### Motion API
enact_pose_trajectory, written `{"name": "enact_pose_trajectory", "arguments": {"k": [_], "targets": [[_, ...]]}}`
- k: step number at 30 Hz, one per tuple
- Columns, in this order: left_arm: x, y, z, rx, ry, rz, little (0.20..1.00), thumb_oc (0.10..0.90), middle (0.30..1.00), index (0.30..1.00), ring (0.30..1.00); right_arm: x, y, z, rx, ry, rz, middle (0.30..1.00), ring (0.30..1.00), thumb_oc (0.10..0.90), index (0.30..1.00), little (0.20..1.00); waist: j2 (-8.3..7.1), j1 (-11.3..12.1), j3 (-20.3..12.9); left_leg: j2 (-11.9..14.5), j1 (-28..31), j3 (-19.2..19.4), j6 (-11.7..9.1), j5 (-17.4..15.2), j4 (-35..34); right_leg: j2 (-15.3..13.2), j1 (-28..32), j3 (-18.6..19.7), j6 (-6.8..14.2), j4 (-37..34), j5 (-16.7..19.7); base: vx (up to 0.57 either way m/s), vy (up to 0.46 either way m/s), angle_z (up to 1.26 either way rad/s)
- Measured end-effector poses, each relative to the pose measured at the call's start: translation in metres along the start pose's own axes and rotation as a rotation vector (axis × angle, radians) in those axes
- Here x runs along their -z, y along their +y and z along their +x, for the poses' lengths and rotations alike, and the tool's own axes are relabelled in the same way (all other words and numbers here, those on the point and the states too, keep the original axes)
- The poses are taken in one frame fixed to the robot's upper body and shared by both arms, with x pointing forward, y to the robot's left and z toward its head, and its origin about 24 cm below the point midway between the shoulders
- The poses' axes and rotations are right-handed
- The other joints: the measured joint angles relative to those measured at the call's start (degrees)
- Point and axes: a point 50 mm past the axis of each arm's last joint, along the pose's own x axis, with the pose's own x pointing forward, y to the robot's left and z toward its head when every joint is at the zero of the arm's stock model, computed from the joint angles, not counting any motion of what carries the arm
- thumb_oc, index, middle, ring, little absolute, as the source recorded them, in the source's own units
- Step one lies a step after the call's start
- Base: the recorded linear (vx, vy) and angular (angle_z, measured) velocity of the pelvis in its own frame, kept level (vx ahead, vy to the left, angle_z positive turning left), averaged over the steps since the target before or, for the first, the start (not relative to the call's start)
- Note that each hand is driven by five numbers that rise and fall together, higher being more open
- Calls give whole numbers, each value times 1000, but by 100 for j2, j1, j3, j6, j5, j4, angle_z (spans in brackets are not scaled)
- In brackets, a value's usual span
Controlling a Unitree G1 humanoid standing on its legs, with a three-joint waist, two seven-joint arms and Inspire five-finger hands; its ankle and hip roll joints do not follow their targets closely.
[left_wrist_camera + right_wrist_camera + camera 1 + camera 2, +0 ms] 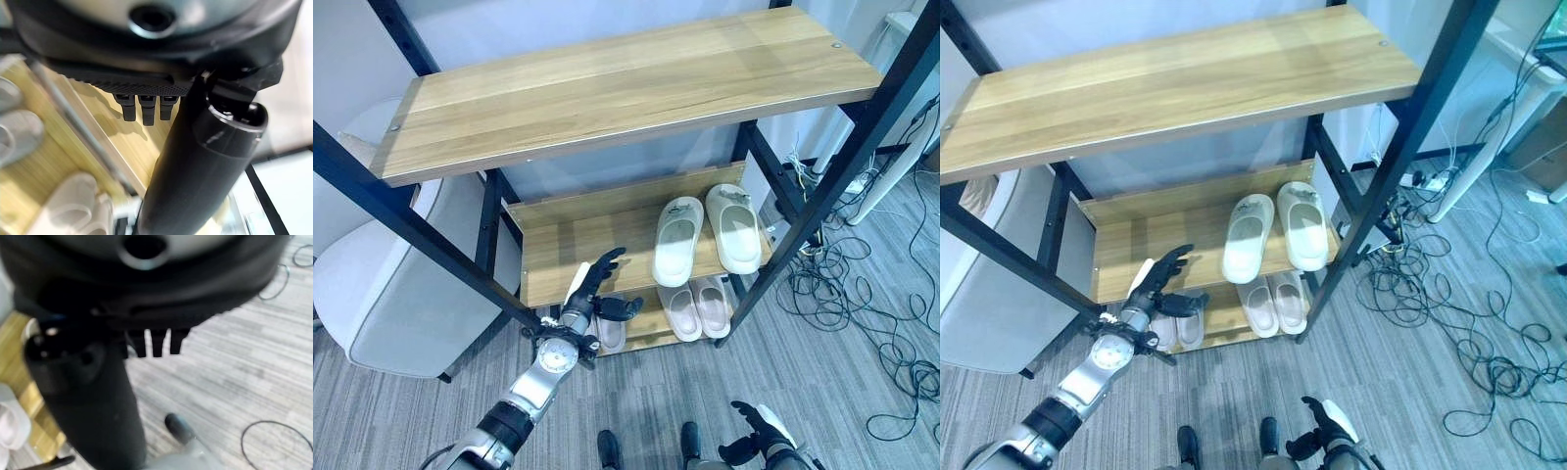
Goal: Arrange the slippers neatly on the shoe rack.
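A pale green pair of slippers (pixel 705 235) lies side by side on the right of the rack's middle shelf (pixel 568 250). Below it, a beige pair (pixel 697 308) rests on the bottom shelf. Another light pair (pixel 1180 331) lies at the bottom shelf's left, partly hidden by my left hand (pixel 597 286). That hand is open, fingers spread, raised before the middle shelf's front edge and holding nothing. In the left wrist view its fingers (pixel 142 107) reach straight over the wood. My right hand (pixel 759 436) hangs low over the floor, open and empty.
The wide wooden top shelf (pixel 626 83) overhangs the lower ones, with slanted black posts (pixel 832 186) at the corners. A pale padded chair (pixel 391 294) stands at the left. Tangled cables (pixel 867 294) cover the grey floor at the right, by a white leg (pixel 891 166).
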Motion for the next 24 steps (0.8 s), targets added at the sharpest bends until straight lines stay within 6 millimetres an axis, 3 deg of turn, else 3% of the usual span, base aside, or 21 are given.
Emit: {"name": "enact_pose_trajectory", "arguments": {"k": [7,19,24], "targets": [[-18,-16,10,53,-59,-2,900,800,900,900,900,1,-2,0,13,4,-4,900,900,800,900,900,67,-131,-46,15,-48,123,4,-3,0,13,-108,103,-19,0,16,-3,7,-8],[-21,-22,15,62,-62,-5,900,800,900,900,900,2,-3,0,22,9,-4,900,900,800,900,900,168,-120,-116,8,-76,252,49,-38,0,9,-198,225,-24,0,19,3,-7,-5],[-28,-38,17,104,-82,-21,900,800,900,900,900,1,-2,0,22,6,-7,900,900,800,900,900,168,-127,-115,9,-75,291,53,-43,0,12,-217,271,-24,0,20,7,-16,-4]]}}
